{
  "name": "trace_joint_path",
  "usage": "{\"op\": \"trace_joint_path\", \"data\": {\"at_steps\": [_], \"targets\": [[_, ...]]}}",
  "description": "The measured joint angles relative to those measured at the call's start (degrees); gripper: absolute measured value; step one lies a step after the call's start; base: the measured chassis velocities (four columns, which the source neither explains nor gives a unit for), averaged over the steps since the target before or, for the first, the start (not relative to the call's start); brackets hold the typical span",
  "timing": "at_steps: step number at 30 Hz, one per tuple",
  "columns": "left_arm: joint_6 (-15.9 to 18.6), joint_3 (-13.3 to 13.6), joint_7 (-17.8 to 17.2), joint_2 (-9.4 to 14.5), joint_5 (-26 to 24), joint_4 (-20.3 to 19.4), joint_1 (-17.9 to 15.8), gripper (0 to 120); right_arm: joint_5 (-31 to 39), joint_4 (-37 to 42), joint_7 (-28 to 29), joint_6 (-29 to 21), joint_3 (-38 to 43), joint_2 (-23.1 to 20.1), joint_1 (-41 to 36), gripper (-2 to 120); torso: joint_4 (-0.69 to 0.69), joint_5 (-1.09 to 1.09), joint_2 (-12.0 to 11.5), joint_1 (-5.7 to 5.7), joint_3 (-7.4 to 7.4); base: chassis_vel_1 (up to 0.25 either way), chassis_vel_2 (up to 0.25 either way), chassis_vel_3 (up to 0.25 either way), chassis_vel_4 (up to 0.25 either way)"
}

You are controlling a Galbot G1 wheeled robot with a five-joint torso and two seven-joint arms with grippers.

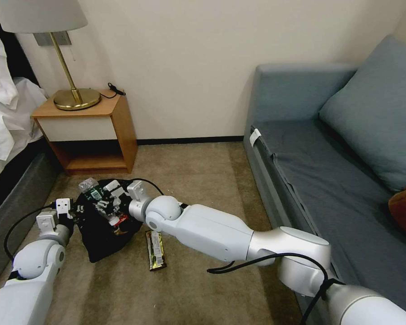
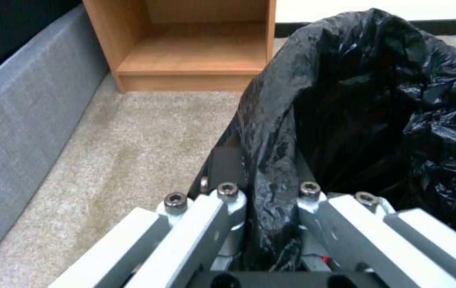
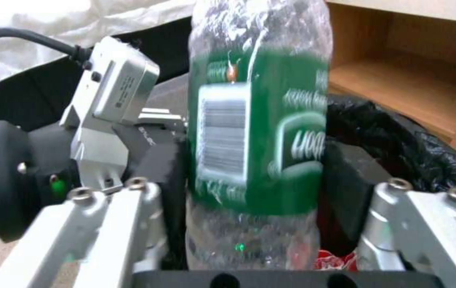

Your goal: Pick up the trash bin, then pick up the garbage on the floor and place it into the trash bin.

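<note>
The trash bin (image 1: 101,234), a crinkled black bag (image 2: 377,104), is held up by the rim beside the nightstand. My left gripper (image 1: 66,215) (image 2: 263,176) is shut on the bag's rim. My right gripper (image 1: 103,199) (image 3: 255,164) hangs over the bin's mouth, opening around a clear bottle (image 1: 91,189) (image 3: 260,132) with a green label. A red wrapper (image 1: 117,220) (image 3: 336,260) lies inside the bin. The olive-gold bar wrapper (image 1: 155,249) lies flat on the floor just right of the bin.
A wooden nightstand (image 1: 115,131) with a brass lamp (image 1: 74,97) stands behind the bin. The bed (image 1: 6,180) runs along the left and a grey sofa (image 1: 320,180) along the right. Open carpet (image 1: 198,180) lies between them.
</note>
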Motion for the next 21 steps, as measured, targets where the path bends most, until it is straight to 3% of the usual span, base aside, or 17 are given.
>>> {"op": "trace_joint_path", "data": {"at_steps": [8,11,14,21], "targets": [[0.1,-0.2,-0.1,-0.3,0.3,-0.5,0.5,4,-0.9,-0.4,0.6,0.0,0.2,0.0,-0.4,81,0.0,0.0,0.0,0.0,0.0,0.0,0.0,0.0,0.0],[0.1,-0.8,-0.1,-0.3,0.4,-0.6,0.9,4,-1.6,-0.8,0.8,-0.1,0.4,0.0,-0.5,97,0.0,0.0,0.0,0.0,0.0,0.0,0.0,0.0,0.0],[0.1,-0.9,-0.1,-0.2,0.4,-0.6,1.0,4,-1.9,-1.0,0.9,-0.2,0.6,0.0,-0.5,98,0.0,0.0,0.0,0.0,0.0,0.0,0.0,0.0,0.0],[-0.6,-3.0,-0.3,1.7,0.3,1.3,1.0,4,-9.0,-6.5,8.4,-8.8,2.9,0.0,-0.3,100,0.0,0.0,0.0,0.0,0.0,0.0,0.0,0.0,0.0]]}}
